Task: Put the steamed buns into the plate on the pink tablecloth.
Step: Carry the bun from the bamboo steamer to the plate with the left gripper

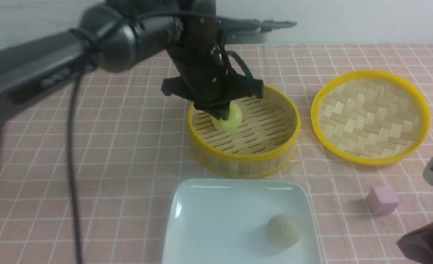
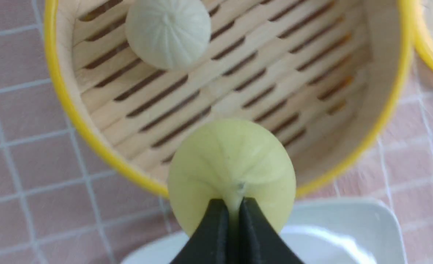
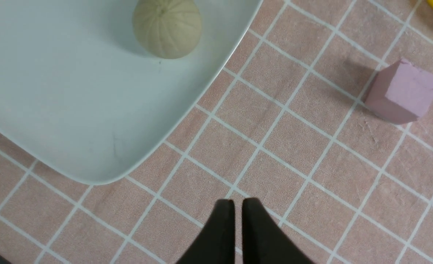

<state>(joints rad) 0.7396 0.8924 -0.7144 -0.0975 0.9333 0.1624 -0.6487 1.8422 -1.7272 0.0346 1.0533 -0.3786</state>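
My left gripper [image 1: 220,114] [image 2: 233,204] is shut on the top of the pale yellow steamed bun [image 1: 232,119] [image 2: 231,161], which hangs over the near side of the bamboo steamer [image 1: 238,158]. A pale whitish bun [image 2: 168,33] lies on the steamer's slats; in the front view the arm hides it. A beige bun [image 1: 283,230] [image 3: 167,27] rests on the white square plate [image 1: 187,212] [image 3: 73,121], which stands on the pink tablecloth [image 1: 128,146] just in front of the steamer. My right gripper [image 3: 237,205] is shut and holds nothing, above the cloth beside the plate's corner.
The round woven steamer lid [image 1: 370,117] lies upturned to the right of the steamer. A small pink cube [image 1: 382,200] [image 3: 401,91] sits on the cloth right of the plate. My left arm reaches across the table's left half, its cable hanging down.
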